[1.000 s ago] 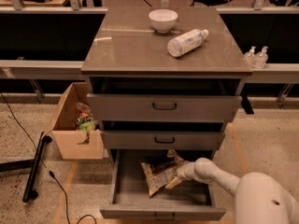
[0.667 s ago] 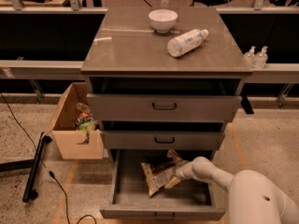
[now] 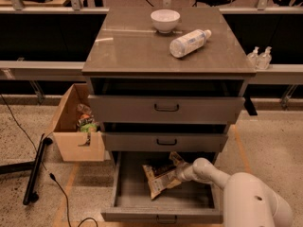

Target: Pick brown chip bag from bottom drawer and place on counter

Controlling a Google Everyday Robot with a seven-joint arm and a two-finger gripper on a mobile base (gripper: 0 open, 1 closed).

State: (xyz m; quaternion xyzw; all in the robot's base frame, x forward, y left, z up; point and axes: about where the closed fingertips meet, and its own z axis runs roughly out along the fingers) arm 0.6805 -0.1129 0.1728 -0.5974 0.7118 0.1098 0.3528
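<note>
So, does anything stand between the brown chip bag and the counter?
Yes. The pincer is at the brown chip bag in the bottom drawer; the middle drawer and top drawer hang above the bag's far end, so it probably must come forward first. On the counter, a bowl and a lying bottle take the far part.

No lettering reads out anywhere here. The clear bottle (image 3: pixel 188 42) on the counter (image 3: pixel 128 46) carries a pale label, its print illegible. The brown chip bag (image 3: pixel 158 179) in the bottom drawer (image 3: pixel 127 193) shows dark print (just smudges of colour), and the gripper (image 3: pixel 182 173) sits at the bag's right edge.
</note>
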